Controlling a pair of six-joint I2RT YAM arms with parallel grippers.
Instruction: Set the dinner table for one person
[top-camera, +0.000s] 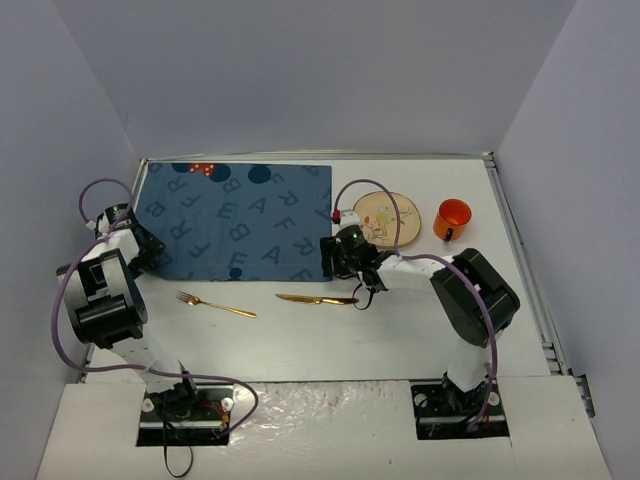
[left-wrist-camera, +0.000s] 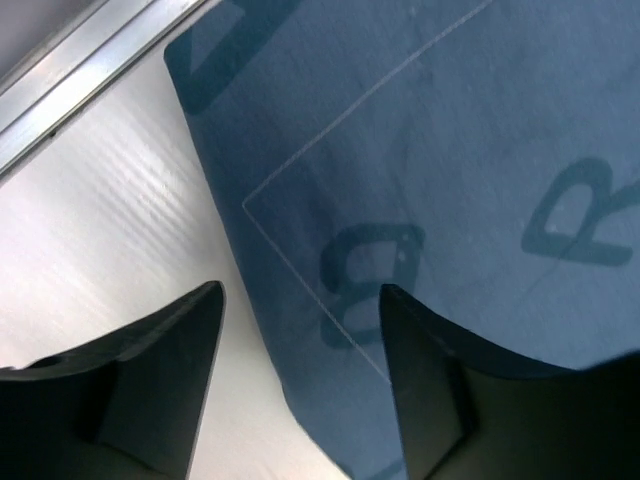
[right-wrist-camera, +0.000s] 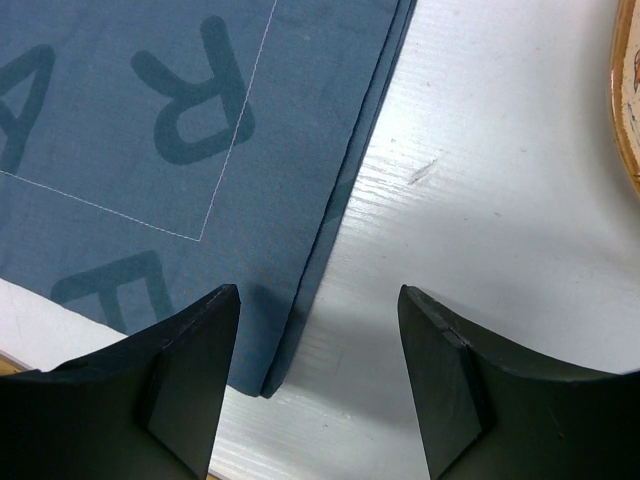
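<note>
Blue cloth printed with letters is where the trouble could start: the placemat (top-camera: 235, 220) lies flat on the far-left part of the white bench (top-camera: 400, 340), the broad surface that carries everything else. The left tool (left-wrist-camera: 300, 300) hangs over the mat's left edge with its jaws spread and nothing between them. The right tool (right-wrist-camera: 320, 300) is spread the same way over the near right corner, one finger above cloth and the other above bare bench. If either closes from here, it may catch only the hem or the upper layer, and the mat would bunch or skew. A pull toward the arms could sweep the cloth onto the fork (top-camera: 215, 305) and knife (top-camera: 315, 298) lying just in front of it. A push to the right could nudge the plate (top-camera: 400, 210), which sits just beside the right tool, with the orange mug (top-camera: 452, 218) beyond. How high the fingers stand over the cloth I can't quite make out, so a scrape on the bench is possible too.
</note>
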